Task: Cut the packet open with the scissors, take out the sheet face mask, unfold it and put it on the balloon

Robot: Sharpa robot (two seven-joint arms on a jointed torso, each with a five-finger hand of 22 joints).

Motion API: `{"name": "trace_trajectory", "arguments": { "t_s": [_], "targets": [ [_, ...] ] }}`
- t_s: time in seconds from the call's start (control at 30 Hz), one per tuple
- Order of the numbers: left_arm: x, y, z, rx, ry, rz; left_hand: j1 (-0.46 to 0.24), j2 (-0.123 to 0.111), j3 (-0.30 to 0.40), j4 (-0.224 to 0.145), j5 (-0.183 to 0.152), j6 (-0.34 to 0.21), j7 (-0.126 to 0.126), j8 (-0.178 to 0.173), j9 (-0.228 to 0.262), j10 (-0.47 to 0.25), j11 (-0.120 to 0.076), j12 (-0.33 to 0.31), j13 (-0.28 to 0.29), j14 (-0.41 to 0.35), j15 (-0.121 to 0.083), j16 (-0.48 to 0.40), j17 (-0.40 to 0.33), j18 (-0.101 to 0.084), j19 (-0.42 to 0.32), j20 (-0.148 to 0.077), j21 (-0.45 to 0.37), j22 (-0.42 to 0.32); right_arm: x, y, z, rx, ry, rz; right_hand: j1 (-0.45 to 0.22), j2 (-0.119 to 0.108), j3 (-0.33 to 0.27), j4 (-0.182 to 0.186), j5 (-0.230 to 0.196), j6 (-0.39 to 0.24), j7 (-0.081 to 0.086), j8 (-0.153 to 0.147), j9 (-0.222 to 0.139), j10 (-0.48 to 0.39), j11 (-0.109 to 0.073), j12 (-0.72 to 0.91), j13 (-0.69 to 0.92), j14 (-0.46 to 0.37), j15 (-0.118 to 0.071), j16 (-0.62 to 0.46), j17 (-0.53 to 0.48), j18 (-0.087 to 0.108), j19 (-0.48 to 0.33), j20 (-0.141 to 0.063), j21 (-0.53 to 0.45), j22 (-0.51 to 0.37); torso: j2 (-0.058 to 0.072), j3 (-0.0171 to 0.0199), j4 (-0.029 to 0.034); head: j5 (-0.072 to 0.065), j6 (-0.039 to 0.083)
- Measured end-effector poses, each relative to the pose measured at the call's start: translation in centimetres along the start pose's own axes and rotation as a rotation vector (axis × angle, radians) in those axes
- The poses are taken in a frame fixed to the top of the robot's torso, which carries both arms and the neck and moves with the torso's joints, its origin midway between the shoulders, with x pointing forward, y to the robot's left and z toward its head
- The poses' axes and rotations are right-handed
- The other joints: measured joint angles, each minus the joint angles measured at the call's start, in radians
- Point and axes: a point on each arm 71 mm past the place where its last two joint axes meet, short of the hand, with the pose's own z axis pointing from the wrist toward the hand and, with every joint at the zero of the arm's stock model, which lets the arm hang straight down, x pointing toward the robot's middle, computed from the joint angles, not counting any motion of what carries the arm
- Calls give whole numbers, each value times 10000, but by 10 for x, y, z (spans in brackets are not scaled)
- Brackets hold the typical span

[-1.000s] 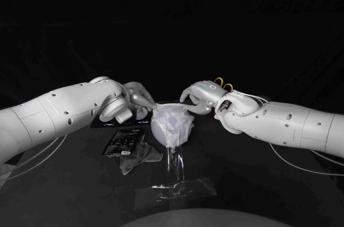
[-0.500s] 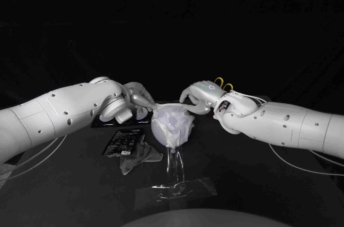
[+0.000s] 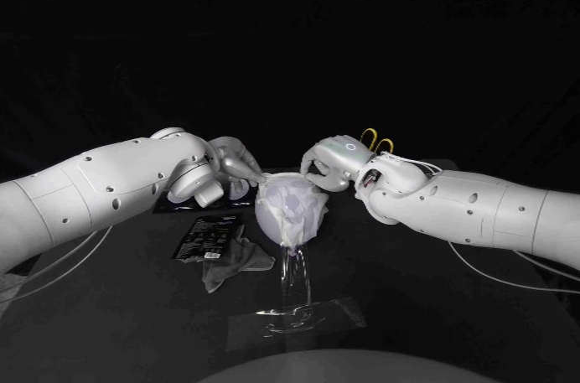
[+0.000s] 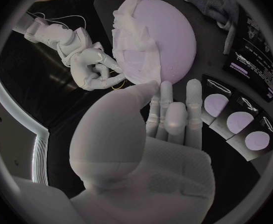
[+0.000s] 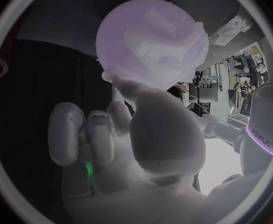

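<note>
Black table (image 3: 423,299), black backdrop, and all the action is at dead centre. The balloon (image 4: 174,40) stands up on a clear stand (image 3: 294,278), and the white mask (image 4: 131,50) is draped over one side of it, bunched in folds, with bare lilac skin showing on the other.

Left hand (image 3: 232,163) comes in at 10 o'clock of the balloon. Thumb and fingers (image 4: 166,92) reach out straight and close together, and they pinch the mask's edge right at the balloon's crown.

Right hand (image 3: 333,161) sits at 2 o'clock, tight against the balloon. The thumb (image 5: 121,87) presses on the mask, the other fingers are curled in beside it. Whether it truly grips the sheet, I cannot tell.

Behind the right hand, at 1 o'clock, two yellow loops of the scissors (image 3: 377,140) peek up.

Down on the table, the dark packet (image 3: 208,236) lies flat at 8 o'clock of the balloon, just beside the stand. A crumpled grey wad (image 3: 235,261) lies at 7 o'clock, touching the packet's lower corner. A row of dark packets (image 4: 233,102) with pale discs sits under the left hand, at 9 o'clock.
</note>
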Motion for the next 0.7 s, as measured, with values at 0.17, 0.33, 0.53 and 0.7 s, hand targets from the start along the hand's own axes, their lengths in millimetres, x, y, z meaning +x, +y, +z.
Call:
{"name": "trace_trajectory", "arguments": {
  "t_s": [0.17,0.33,0.53,0.7],
  "targets": [
    [0,0,0,14,14,5,0,0,0,0,0,0,0,0,0,0,1,0,-1,0,0,-1,0,1,0,0,0,0,3,2,0,-6,3,-128,-104,107,-12,-12,0,-3,-4,118,41,236,-34,329,45,-35,-36,-6,-8,1,21,-22,273,3,-4,0,-3,14,-12],
    [0,0,-1,10,2,2,0,-1,0,0,-1,0,0,-1,0,0,1,0,-2,38,-38,41,2,-1,0,0,0,17,3,2,0,7,-82,-217,-268,433,210,174,-205,-114,-110,356,180,465,-91,1309,46,-26,-114,-8,-8,-157,14,-125,461,6,-2,-1,-4,22,3],
    [-1,1,-2,17,-9,0,-1,-1,-1,0,-20,-23,21,-3,0,-50,6,-1,-2,38,-38,41,2,-3,-37,-38,-1,26,3,0,-1,114,-259,-268,-433,598,568,291,-432,-144,-181,569,249,481,-106,1475,45,-16,-125,-35,-6,-157,13,-126,549,7,7,7,-4,29,3],
    [-2,1,-3,38,-21,-7,-4,-4,-1,0,-20,-490,156,-367,925,-183,32,99,59,62,-13,86,2,-9,-38,-37,51,49,2,-2,-1,284,-431,-133,-529,687,652,292,-454,-165,-201,584,250,480,-106,1475,40,-16,-125,1,-3,-157,12,-127,549,6,12,12,-11,42,-7]
  ]
}}
